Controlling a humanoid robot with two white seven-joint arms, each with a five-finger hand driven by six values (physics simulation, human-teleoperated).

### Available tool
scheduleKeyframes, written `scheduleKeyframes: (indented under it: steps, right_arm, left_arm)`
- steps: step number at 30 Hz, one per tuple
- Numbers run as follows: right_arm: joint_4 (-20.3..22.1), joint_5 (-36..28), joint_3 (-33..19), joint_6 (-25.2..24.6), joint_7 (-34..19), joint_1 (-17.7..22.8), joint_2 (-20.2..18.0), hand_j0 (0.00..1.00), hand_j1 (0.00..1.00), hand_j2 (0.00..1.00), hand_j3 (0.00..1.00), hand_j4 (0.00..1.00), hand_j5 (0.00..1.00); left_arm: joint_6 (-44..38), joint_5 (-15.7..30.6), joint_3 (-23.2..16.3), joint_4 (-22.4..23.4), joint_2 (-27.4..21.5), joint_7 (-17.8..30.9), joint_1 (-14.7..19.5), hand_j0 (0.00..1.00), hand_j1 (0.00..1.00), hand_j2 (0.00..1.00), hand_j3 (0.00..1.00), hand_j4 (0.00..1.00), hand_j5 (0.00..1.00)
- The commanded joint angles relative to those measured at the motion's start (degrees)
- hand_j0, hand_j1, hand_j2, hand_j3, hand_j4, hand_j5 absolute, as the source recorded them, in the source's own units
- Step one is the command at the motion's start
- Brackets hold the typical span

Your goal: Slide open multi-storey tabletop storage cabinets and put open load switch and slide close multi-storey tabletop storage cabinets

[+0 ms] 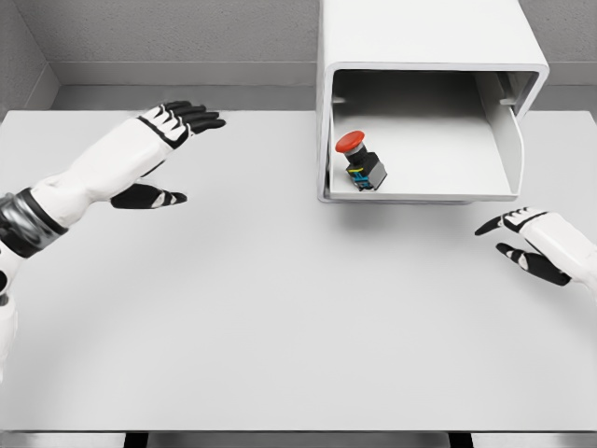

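The fingers [191,116] of the left hand [166,126] are spread and nearly straight, with dark tips pointing toward the cabinet [424,56], and they hold nothing; the thumb [149,197] hangs lower, apart from the other fingers, above the desk [280,317]. This hand is well to the left of the cabinet, and its white arm with a dark wrist band comes in from the left edge. The fingers [499,224] of the right hand [536,245] are also loosely spread and hold nothing; they point left and sit near the cabinet, just below its front right corner, not touching it. Only the hand and a short part of the forearm show at the right edge. The cabinet is a white box with rounded corners, standing at the far side of the desk, right of the middle. Its drawer [420,191] is slid out toward the robot, so the inside is open to see. The load switch [362,161] lies inside this drawer, in the left part, close to the left wall. It has a red round button on top and a dark body with a small blue and yellow part at the lower end, and it is tilted, with the button toward the back left. Neither hand touches the switch or the drawer. The desk is plain light grey, and behind the cabinet there is a grey wall.
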State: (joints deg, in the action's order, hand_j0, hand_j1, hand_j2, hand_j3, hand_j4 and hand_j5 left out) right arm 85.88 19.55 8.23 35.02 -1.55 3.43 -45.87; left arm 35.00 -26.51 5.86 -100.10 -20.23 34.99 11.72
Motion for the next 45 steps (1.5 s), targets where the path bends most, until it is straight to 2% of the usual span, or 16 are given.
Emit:
scheduleKeyframes:
  steps: [1,3,5,7,11,16,22,29,31,41,45]
  right_arm:
    - [2.6,-0.3,0.6,0.0,0.0,0.0,1.0,0.59,0.59,0.59,0.59,0.59,0.59]
    - [4.9,0.0,1.6,0.0,0.0,0.0,2.3,0.59,0.59,0.59,0.59,0.59,0.59]
    - [5.9,0.0,2.1,0.0,0.0,0.1,2.5,0.59,0.59,0.59,0.59,0.59,0.59]
    - [7.3,0.0,2.6,0.0,0.0,0.1,2.5,0.59,0.59,0.59,0.59,0.59,0.59]
    - [8.3,0.1,2.9,0.0,-0.1,0.0,2.5,0.59,0.59,0.59,0.59,0.59,0.59]
    - [11.1,0.1,3.9,0.0,-0.8,-0.4,2.6,0.59,0.59,0.59,0.59,0.59,0.59]
    - [13.5,0.6,4.3,0.0,-0.9,-0.6,2.7,0.59,0.59,0.59,0.59,0.59,0.59]
    - [13.6,0.6,4.4,0.0,-1.2,-1.8,2.5,0.59,0.59,0.59,0.59,0.59,0.59]
    - [13.5,0.4,4.4,0.0,-3.3,-2.1,2.6,0.59,0.59,0.59,0.59,0.59,0.59]
    - [9.9,1.2,4.7,0.0,-3.5,-5.2,4.6,0.59,0.59,0.59,0.59,0.59,0.59]
    - [7.4,1.2,7.4,0.0,-3.5,-8.0,4.7,0.59,0.59,0.59,0.59,0.59,0.59]
  left_arm:
    - [0.0,1.5,3.5,0.3,-3.9,0.0,-0.8,1.0,1.0,1.0,1.0,1.0,1.0]
    - [0.0,1.5,3.5,1.7,-3.9,0.0,-4.3,1.0,1.0,1.0,1.0,1.0,1.0]
    - [0.0,1.5,3.5,6.0,-3.9,0.0,-5.5,1.0,1.0,1.0,1.0,1.0,1.0]
    - [0.0,1.5,3.5,10.6,-3.9,0.0,-6.0,1.0,1.0,1.0,1.0,1.0,1.0]
    - [0.0,1.4,4.9,13.8,-4.3,0.0,-5.9,1.0,1.0,1.0,1.0,1.0,1.0]
    - [0.0,1.0,6.7,14.0,-4.3,0.0,-7.0,1.0,1.0,1.0,1.0,1.0,1.0]
    - [0.0,1.1,6.8,14.4,-4.3,0.0,-6.9,1.0,1.0,1.0,1.0,1.0,1.0]
    - [0.0,1.0,7.6,14.4,-4.3,0.0,-6.9,1.0,1.0,1.0,1.0,1.0,1.0]
    - [0.0,1.0,7.6,14.4,-4.3,0.0,-7.0,1.0,1.0,1.0,1.0,1.0,1.0]
    - [0.0,1.0,7.6,14.3,-4.1,0.0,-7.0,1.0,1.0,1.0,1.0,1.0,1.0]
    - [0.0,1.0,7.6,14.3,-4.1,0.0,-7.0,1.0,1.0,1.0,1.0,1.0,1.0]
